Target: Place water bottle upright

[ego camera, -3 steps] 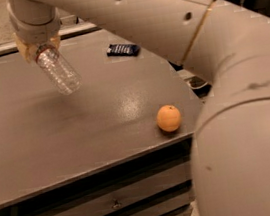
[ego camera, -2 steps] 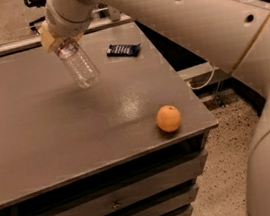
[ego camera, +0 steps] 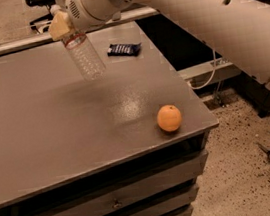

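Observation:
The water bottle (ego camera: 83, 55) is a small clear ribbed plastic bottle, held in the air above the far middle of the grey table (ego camera: 52, 127). Its cap end is up inside the gripper and its base hangs down, tilted toward the right. My gripper (ego camera: 62, 24) sits at the top of the view, at the end of the large white arm, shut on the bottle's upper part. The bottle's cap peeks out above the tan fingers (ego camera: 58, 26) and its label shows just below them.
An orange (ego camera: 169, 118) lies near the table's front right corner. A dark blue snack packet (ego camera: 124, 49) lies at the far right of the table. The white arm (ego camera: 202, 14) crosses the upper right. Drawers are below the tabletop.
The arm has swung right and drawn back, carrying the bottle from over the table's far left toward its far middle. The bottle stays gripped and tilted.

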